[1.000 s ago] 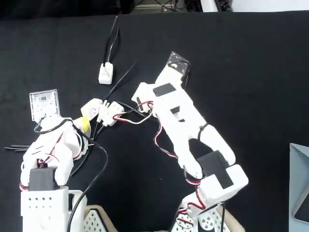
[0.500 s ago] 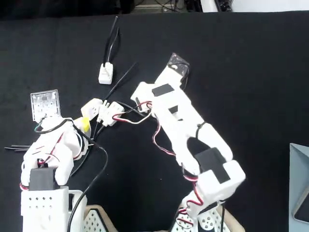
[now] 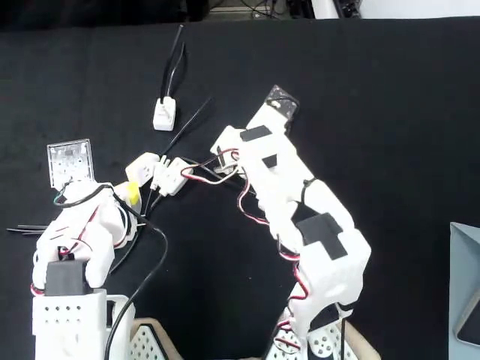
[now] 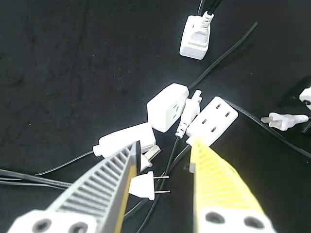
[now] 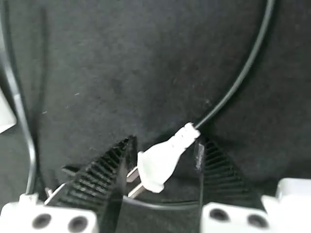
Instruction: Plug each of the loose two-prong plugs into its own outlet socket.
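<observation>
Over on the left tool (image 4: 165,145), fingers apart above a small plug (image 4: 145,187) low in the frame, socket block (image 4: 212,120) at centre; right tool (image 5: 164,143) spread too, a corded plug (image 5: 160,164) lying between its fingers on the desk (image 5: 121,58)

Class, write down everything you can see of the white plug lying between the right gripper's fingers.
The white plug is a small two-prong plug with a smooth, plastic-looking moulded body. It narrows to a ribbed collar where a thin black cord leaves it and curves away. Its prongs point back toward the gripper's base. It lies tilted on the black table cover, unplugged, between the open fingers of the right gripper. Contact with either finger is unclear.
</observation>
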`<action>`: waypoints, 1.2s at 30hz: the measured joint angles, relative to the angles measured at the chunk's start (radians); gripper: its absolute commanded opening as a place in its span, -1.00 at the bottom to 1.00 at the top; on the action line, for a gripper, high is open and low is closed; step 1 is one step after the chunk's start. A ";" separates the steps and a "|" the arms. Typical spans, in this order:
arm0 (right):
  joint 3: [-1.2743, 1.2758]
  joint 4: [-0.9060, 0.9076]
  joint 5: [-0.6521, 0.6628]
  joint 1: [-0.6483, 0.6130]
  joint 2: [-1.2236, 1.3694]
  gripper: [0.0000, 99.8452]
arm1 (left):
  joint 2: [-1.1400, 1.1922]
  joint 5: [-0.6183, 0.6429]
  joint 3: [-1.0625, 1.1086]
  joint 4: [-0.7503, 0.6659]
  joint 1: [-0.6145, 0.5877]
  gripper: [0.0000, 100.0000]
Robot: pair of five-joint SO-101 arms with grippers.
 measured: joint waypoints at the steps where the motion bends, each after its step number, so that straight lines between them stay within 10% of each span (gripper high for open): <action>1: 0.000 0.000 0.000 0.000 0.000 -0.60 | 0.000 0.000 0.000 0.000 0.000 -0.63; 24: 0.000 0.014 0.003 0.003 0.000 -0.98 | 0.000 0.000 0.000 0.000 0.000 -0.63; 36: 0.000 0.213 0.428 0.002 -0.252 -0.98 | 0.000 0.000 0.014 0.000 0.000 -0.63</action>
